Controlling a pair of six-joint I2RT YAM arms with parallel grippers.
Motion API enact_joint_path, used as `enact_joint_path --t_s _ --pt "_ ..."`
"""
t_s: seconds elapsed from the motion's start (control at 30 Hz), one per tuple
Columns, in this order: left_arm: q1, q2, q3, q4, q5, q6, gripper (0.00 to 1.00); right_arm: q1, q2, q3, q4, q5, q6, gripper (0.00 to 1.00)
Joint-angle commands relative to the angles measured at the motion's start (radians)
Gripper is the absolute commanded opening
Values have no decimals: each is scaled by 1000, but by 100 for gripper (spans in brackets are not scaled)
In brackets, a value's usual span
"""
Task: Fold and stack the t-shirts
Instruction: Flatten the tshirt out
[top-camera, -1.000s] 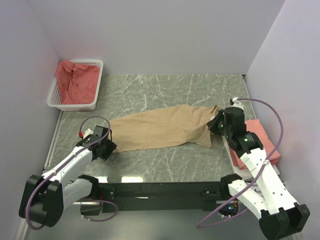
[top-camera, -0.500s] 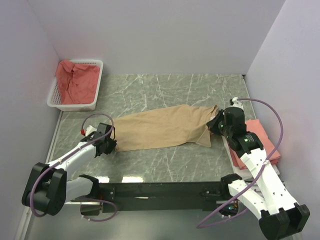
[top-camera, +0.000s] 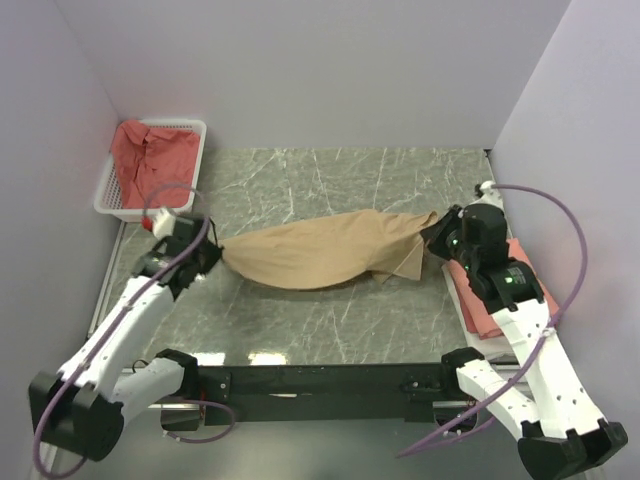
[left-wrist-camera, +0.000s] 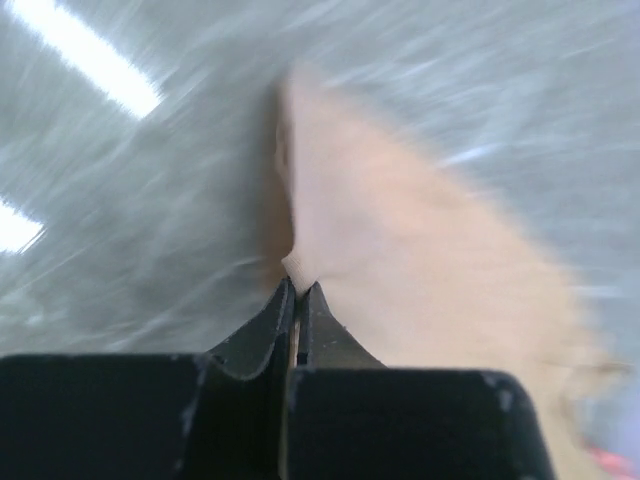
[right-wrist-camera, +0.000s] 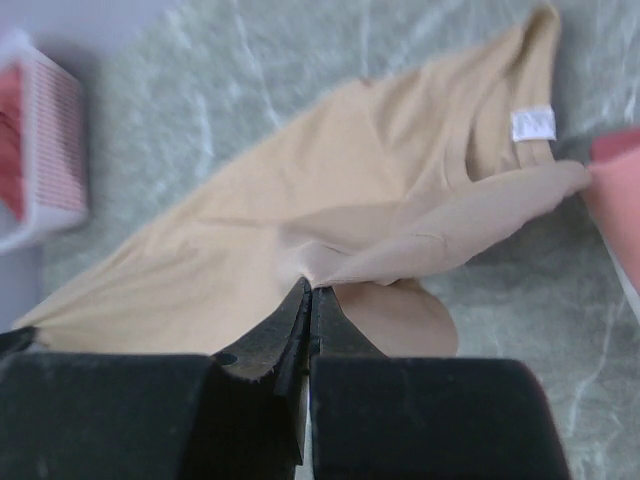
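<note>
Your left pincer (top-camera: 213, 250) is clamped tight on the left end of the tan t-shirt (top-camera: 320, 250). In the left wrist view the two fingers (left-wrist-camera: 262, 335) press together with a small bunch of cloth caught at their tips. That view is blurred, so little else of the cloth can be made out there.

Your right pincer (top-camera: 432, 238) is closed just as tight on the shirt's right end. In the right wrist view a fold of the tan cloth is nipped between its tips. The neckline lies beyond, with a white label (right-wrist-camera: 533, 123) showing inside it.

The tan shirt stretches across the middle of the grey marble counter (top-camera: 330, 320) between your two pincers. It is narrow at both held ends and fuller in the middle, where it sags. A loose flap hangs near the right end. Whether the sagging middle touches the counter cannot be told.

A white mesh basket (top-camera: 150, 212) stands at the far left corner of the counter, well apart from the tan shirt. It holds a crumpled coral-red t-shirt (top-camera: 155, 160). A folded pink t-shirt (top-camera: 485, 315) lies flat on the counter at the right edge, partly under your right arm.
</note>
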Motion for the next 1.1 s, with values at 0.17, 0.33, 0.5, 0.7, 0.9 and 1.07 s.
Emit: enact_joint_path --t_s 0.17,0.33,0.5,0.7,0.9,1.07 --pt "17 -149 494 -170 -81 144 1 -10 -52 344 -84 75 26 0" --pt "15 -199 698 -188 -67 157 1 -10 -110 520 -160 121 10 0" --pt "17 -201 815 -154 -72 168 1 -10 -149 623 -144 139 -22 0" --pt "17 -92 831 -41 -89 196 1 -10 -89 596 0 104 -37 0" --pt "47 85 787 186 -80 239 1 -12 82 504 265 109 -72 0" --pt "193 314 853 375 109 239 1 -39 327 548 484 98 -126 0"
